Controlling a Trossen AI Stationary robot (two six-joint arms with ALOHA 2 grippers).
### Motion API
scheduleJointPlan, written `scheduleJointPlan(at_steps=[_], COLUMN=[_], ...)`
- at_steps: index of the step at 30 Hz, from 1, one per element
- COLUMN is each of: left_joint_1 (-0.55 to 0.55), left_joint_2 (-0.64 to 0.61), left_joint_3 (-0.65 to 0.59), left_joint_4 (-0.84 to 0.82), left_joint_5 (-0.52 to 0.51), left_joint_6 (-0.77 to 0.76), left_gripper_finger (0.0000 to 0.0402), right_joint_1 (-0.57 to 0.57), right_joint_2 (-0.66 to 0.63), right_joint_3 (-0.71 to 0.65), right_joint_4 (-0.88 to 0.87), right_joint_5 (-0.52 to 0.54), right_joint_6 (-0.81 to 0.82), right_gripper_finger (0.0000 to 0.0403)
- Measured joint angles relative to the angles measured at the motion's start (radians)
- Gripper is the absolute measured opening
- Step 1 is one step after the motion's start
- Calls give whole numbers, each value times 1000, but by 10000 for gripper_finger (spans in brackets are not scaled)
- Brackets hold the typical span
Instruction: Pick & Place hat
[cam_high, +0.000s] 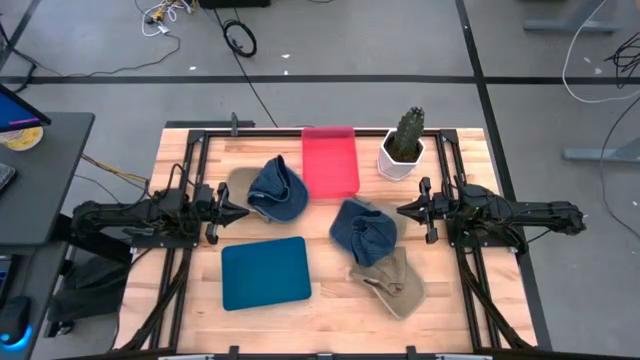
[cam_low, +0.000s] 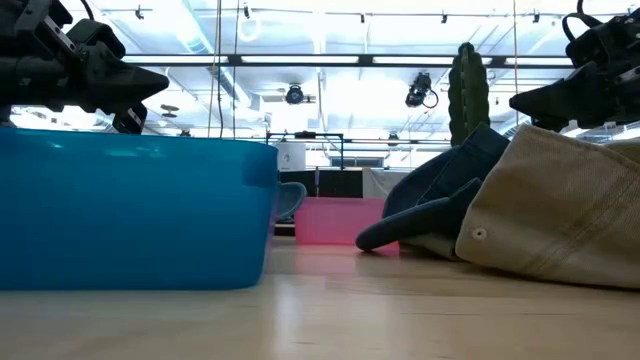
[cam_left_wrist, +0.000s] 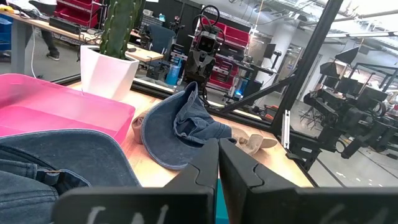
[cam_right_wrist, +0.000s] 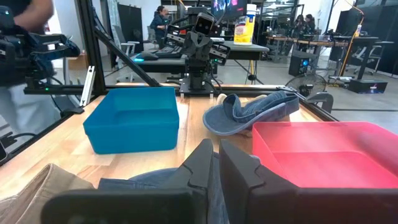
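Observation:
Two blue denim hats lie on the table. One (cam_high: 278, 190) rests partly on a tan hat (cam_high: 238, 179) left of the pink tray (cam_high: 330, 160). The other (cam_high: 362, 228) lies at the middle right, with a second tan hat (cam_high: 392, 282) beside it toward the near edge. A blue tray (cam_high: 265, 272) stands at the near left. My left gripper (cam_high: 245, 209) hovers shut at the table's left, pointing level toward the hats. My right gripper (cam_high: 400, 210) hovers shut at the right, facing it. Neither touches anything.
A cactus in a white pot (cam_high: 402, 148) stands at the far right beside the pink tray. Black frame rails (cam_high: 190, 160) run along the table's left and right sides. People and workbenches show in the room beyond the table.

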Motion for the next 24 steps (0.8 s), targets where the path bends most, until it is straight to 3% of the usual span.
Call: scheduleJointPlan(at_steps=[24], left_joint_1=[0], left_joint_2=[0], left_joint_3=[0], left_joint_4=[1], left_joint_5=[-23], left_joint_6=[47], left_gripper_finger=[16], right_joint_1=[0], right_joint_2=[0], right_joint_3=[0], right_joint_4=[0], right_joint_5=[0], right_joint_6=[0], right_gripper_finger=[33])
